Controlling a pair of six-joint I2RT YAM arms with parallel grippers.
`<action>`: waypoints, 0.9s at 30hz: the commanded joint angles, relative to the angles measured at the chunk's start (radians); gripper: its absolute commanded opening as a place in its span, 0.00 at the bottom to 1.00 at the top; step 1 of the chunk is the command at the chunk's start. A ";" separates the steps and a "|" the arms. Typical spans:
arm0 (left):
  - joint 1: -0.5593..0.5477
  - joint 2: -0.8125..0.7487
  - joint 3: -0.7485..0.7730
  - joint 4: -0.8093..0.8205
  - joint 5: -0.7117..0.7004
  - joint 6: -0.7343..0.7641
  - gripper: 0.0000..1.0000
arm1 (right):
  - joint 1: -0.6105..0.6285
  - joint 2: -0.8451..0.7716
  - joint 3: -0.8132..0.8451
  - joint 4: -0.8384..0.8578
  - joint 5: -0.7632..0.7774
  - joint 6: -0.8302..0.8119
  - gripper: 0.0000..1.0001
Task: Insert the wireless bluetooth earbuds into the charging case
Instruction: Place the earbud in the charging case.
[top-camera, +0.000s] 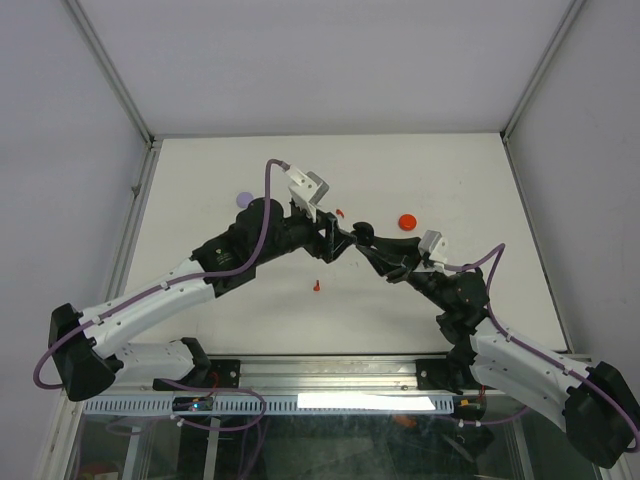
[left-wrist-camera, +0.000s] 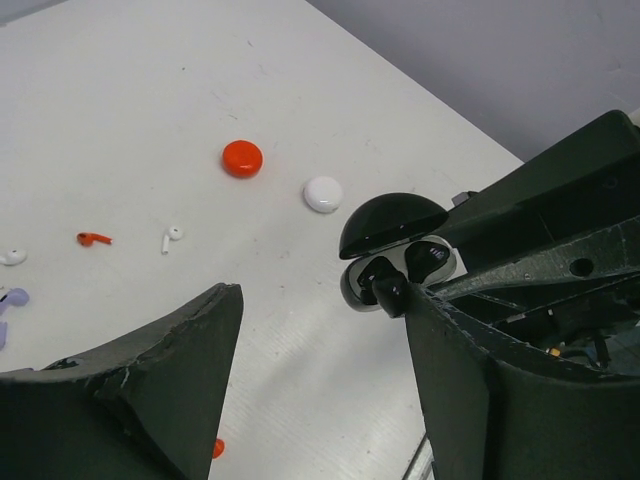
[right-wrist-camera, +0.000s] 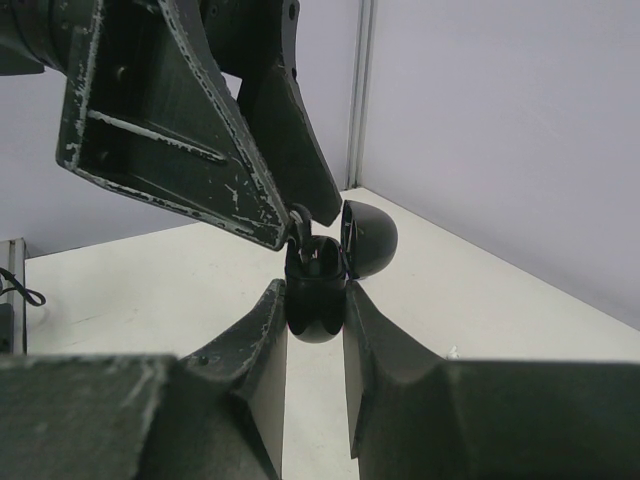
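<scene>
Right pincer clamps the open black charging case above the desk; left pincer gapes open, 1 fingertip touching a black earbud inside it.

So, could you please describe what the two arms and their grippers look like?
The left arm and right arm have white links, black joints and purple cables. The left gripper and right gripper have dark wedge-shaped fingers with scuffed edges. A grey-white camera block tops each wrist.
</scene>
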 joint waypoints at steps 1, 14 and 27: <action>0.027 -0.018 0.018 0.027 0.003 -0.018 0.66 | 0.004 -0.023 0.033 0.048 0.014 0.014 0.00; 0.084 -0.055 -0.014 0.037 0.074 -0.033 0.68 | 0.003 -0.026 0.036 0.039 -0.002 0.018 0.00; 0.307 -0.080 -0.123 0.319 0.620 -0.239 0.84 | 0.003 0.030 0.086 0.008 -0.085 0.051 0.00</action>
